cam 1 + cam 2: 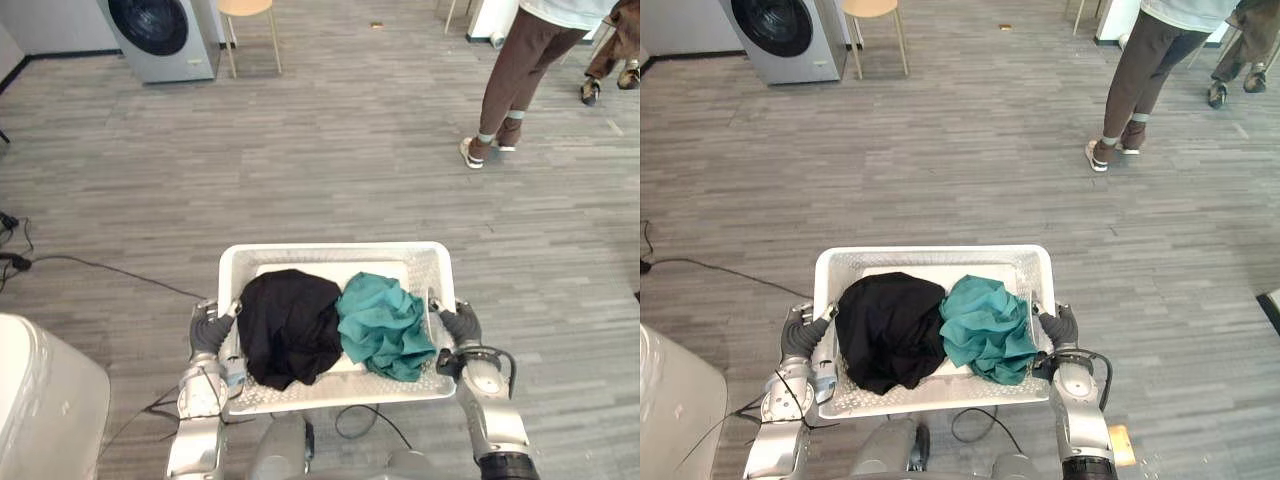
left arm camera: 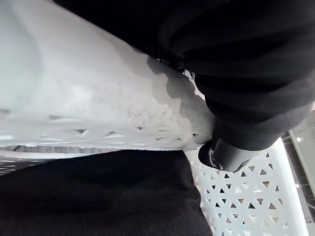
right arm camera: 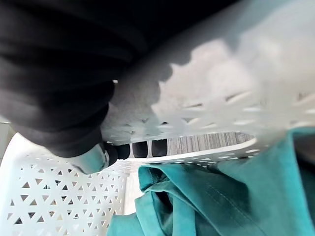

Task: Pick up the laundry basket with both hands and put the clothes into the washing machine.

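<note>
I hold a white perforated laundry basket (image 1: 330,251) low in front of me, above the grey wood floor. A black garment (image 1: 290,325) lies in its left half and a teal garment (image 1: 385,325) in its right half. My left hand (image 1: 210,330) is curled on the basket's left rim, and my right hand (image 1: 462,325) on the right rim. In the left wrist view a dark-tipped thumb (image 2: 224,157) hooks over the rim (image 2: 98,108) above the black cloth (image 2: 98,196). The right wrist view shows a thumb (image 3: 93,157) inside the wall, near the teal cloth (image 3: 211,201). The grey washing machine (image 1: 160,35) stands far ahead on the left, its round door closed.
A wooden stool (image 1: 250,30) stands just right of the washer. A person (image 1: 515,80) in brown trousers stands ahead on the right, with another person's legs (image 1: 615,50) further off. A white rounded object (image 1: 45,410) sits close at my lower left. Open floor lies between me and the washer.
</note>
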Robot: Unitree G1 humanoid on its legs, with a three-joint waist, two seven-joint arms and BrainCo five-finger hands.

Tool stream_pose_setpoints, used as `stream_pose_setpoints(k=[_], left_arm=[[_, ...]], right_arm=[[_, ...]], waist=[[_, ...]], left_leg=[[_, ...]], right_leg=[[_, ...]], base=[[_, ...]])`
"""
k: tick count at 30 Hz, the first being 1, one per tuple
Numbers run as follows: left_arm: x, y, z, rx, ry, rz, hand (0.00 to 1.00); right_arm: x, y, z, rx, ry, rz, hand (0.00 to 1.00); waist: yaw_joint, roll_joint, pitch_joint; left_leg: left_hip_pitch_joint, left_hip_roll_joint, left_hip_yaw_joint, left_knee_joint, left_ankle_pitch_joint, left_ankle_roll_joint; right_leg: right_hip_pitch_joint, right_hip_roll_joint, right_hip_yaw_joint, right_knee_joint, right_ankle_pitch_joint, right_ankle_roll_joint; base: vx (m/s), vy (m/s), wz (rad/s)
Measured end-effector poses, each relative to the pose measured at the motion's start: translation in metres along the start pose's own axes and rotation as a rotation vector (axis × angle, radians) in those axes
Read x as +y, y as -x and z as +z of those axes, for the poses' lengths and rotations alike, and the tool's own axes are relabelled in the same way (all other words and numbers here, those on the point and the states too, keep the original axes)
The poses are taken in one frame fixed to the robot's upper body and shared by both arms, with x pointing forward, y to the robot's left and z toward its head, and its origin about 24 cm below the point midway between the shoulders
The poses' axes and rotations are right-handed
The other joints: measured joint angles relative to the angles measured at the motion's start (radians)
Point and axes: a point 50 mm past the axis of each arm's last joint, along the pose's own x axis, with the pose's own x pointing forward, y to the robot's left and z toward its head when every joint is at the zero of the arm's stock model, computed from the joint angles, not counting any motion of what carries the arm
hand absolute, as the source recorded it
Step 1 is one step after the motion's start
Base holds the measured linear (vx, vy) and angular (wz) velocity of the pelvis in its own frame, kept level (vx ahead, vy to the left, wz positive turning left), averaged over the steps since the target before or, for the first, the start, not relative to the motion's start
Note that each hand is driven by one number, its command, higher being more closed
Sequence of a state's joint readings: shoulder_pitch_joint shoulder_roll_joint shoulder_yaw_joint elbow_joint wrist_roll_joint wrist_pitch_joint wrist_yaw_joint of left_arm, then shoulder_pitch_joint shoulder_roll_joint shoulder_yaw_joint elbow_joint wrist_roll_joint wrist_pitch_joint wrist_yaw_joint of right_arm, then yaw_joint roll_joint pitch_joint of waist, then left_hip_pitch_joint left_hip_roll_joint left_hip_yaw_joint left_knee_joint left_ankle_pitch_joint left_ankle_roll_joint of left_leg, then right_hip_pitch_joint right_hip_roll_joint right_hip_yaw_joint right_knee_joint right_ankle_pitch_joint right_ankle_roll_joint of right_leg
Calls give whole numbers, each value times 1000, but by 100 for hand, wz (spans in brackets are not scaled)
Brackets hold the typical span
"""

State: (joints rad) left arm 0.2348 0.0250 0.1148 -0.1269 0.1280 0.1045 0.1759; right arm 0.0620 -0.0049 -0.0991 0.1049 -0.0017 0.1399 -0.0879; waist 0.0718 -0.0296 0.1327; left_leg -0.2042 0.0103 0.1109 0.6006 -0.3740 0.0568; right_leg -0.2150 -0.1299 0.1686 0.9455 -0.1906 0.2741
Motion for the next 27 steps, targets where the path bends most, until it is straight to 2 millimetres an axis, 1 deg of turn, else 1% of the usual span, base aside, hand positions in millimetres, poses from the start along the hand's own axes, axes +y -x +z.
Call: stream_pose_setpoints(k=[1, 2, 3, 4, 5, 6, 7, 8, 9, 10, 11, 12, 13, 14, 15, 16, 17, 18, 19, 20, 21, 22, 23, 24, 25, 26, 27], left_arm=[[2, 1, -2, 5, -12, 1, 100], [3, 1, -2, 7, -19, 2, 100], [4, 1, -2, 6, -23, 3, 100], [4, 1, 0, 1, -22, 3, 100], [4, 1, 2, -7, -21, 4, 100], [4, 1, 8, -35, -16, 5, 100], [4, 1, 10, -42, -14, 3, 100], [2, 0, 13, -60, -10, -3, 100], [2, 0, 15, -68, -9, -4, 100], [1, 0, 15, -70, -6, -8, 100], [-3, 0, 10, -49, -5, -19, 100], [-6, -1, 5, -21, 2, -25, 100], [-14, -3, -2, 16, 21, -35, 100], [-16, -2, -4, 29, 29, -38, 100], [-20, 2, -8, 50, 50, -38, 100], [-21, 4, -9, 57, 55, -38, 100], [-19, 6, -11, 59, 53, -33, 100], [-17, 5, -8, 43, 49, -32, 100], [-17, 3, -6, 35, 51, -32, 100], [-15, 4, -8, 41, 44, -30, 100], [-12, 6, -11, 49, 30, -28, 100], [-11, 7, -13, 56, 27, -26, 100], [-8, 8, -15, 63, 22, -22, 100], [-8, 8, -15, 64, 26, -22, 100], [-8, 8, -15, 65, 28, -20, 100], [-8, 8, -15, 64, 29, -26, 100], [-10, 8, -15, 68, 41, -33, 100]], right_arm=[[2, 1, -5, 18, -4, 2, 100], [3, 2, -8, 29, -4, 0, 100], [4, 4, -9, 35, -10, 1, 100], [4, 4, -8, 29, -10, 1, 100], [4, 4, -5, 18, -11, 1, 100], [3, 4, 3, -18, -11, -1, 100], [1, 5, 6, -34, -9, -4, 100], [-2, 7, 12, -61, -2, -11, 100], [-3, 7, 13, -67, 0, -11, 100], [-5, 7, 13, -68, 6, -13, 100], [-7, 8, 11, -59, 16, -19, 100], [-11, 8, 11, -58, 31, -23, 100], [-15, 8, 9, -49, 48, -32, 100], [-18, 8, 8, -39, 57, -34, 100], [-22, 10, 4, -20, 74, -38, 100], [-23, 12, 2, -12, 80, -40, 100], [-21, 13, 0, -5, 78, -35, 100], [-21, 13, 6, -29, 71, -40, 100], [-21, 14, 8, -40, 68, -46, 100], [-19, 14, 8, -40, 59, -51, 100], [-17, 14, 7, -37, 54, -49, 100], [-15, 14, 7, -38, 58, -43, 100], [-14, 14, 7, -38, 61, -37, 100], [-14, 14, 6, -33, 62, -36, 100], [-13, 13, 5, -28, 62, -34, 100], [-13, 11, 3, -19, 66, -31, 100], [-14, 10, 1, -6, 76, -30, 100]], waist=[[-4, 2, 1], [-6, 7, 4], [-18, 22, 7], [-27, 29, 5], [-35, 35, 4], [-56, 46, 2], [-63, 52, 0], [-74, 57, -1], [-78, 58, -1], [-83, 51, -17], [-86, 53, -34], [-77, 90, -40], [-79, 97, -41], [-81, 98, -41], [-87, 104, -36], [-87, 116, -35], [-81, 129, -43], [-66, 154, -39], [-53, 169, -39], [-35, 155, -28], [-25, 139, -22], [-21, 128, -19], [-12, 116, -17], [1, 103, -14], [4, 98, -13], [3, 101, -16], [-1, 125, -29]], left_leg=[[65, -7, 1, -17, -22, 17], [129, -8, 1, -45, -41, 21], [238, -3, 0, -117, -47, 25], [273, 4, 0, -150, -47, 25], [302, 10, -4, -178, -47, 25], [365, 29, -11, -236, -45, 19], [386, 40, -13, -256, -46, 6], [426, 59, -14, -281, -52, -31], [444, 66, -14, -289, -58, -46], [475, 87, -16, -291, -79, -87], [512, 114, -37, -296, -83, -107], [520, 144, -47, -292, -71, -123], [517, 143, -81, -245, 37, -161], [512, 138, -85, -209, 92, -157], [483, 134, -80, -80, 235, -137], [449, 151, -71, 16, 331, -125], [354, 201, -47, 218, 571, -112], [226, 301, -10, 479, 559, -83], [168, 340, 9, 590, 508, -45], [67, 370, 40, 715, 408, 19], [-8, 368, 75, 742, 328, 26], [-42, 362, 92, 729, 288, 19], [-98, 346, 110, 681, 238, 4], [-157, 319, 128, 562, 193, -25], [-186, 295, 146, 430, 174, -52], [-202, 263, 164, 199, 176, -71], [-179, 236, 170, -94, 257, -111]], right_leg=[[-25, -13, -26, 109, 60, -4], [-53, -21, -62, 206, 44, -36], [-104, -30, -144, 265, -11, -143], [-128, -30, -180, 252, -26, -165], [-155, -30, -214, 226, -39, -180], [-216, -30, -285, 97, -53, -208], [-231, -28, -309, 15, -53, -210], [-248, -21, -343, -189, -32, -225], [-252, -13, -348, -305, -2, -239], [-257, 15, -340, -507, 129, -237], [-226, 60, -323, -587, 325, -225], [-225, 91, -337, -558, 306, -254], [-229, 86, -337, -474, 232, -292], [-224, 77, -343, -440, 212, -297], [-186, 76, -380, -391, 179, -329], [-137, 85, -402, -410, 157, -337], [-27, 105, -406, -502, 100, -336], [36, 156, -402, -549, 72, -336], [67, 174, -394, -564, 57, -342], [132, 184, -369, -585, 24, -341], [197, 171, -343, -613, 2, -328], [220, 162, -330, -632, -6, -318], [265, 144, -310, -656, -20, -302], [302, 115, -288, -678, -37, -277], [328, 88, -276, -690, -52, -254], [359, 52, -271, -696, -77, -211], [400, 34, -269, -705, -112, -165]], base=[[596, 163, -20], [617, 105, -18], [522, 53, -13], [405, 21, -5], [528, -9, 9], [538, -23, 15], [656, -53, 24], [454, -69, 21], [601, -128, 24], [660, -168, 19], [802, -192, 5], [806, -174, -6], [652, -134, -13], [647, -166, -5], [509, -159, -3], [661, -179, -9], [663, -99, -21], [760, -66, -31], [718, -7, -42], [680, 17, -40], [554, 50, -39], [411, 68, -32], [422, 133, -39], [543, 222, -42], [664, 328, -39], [679, 387, -22], [596, 350, -13]])
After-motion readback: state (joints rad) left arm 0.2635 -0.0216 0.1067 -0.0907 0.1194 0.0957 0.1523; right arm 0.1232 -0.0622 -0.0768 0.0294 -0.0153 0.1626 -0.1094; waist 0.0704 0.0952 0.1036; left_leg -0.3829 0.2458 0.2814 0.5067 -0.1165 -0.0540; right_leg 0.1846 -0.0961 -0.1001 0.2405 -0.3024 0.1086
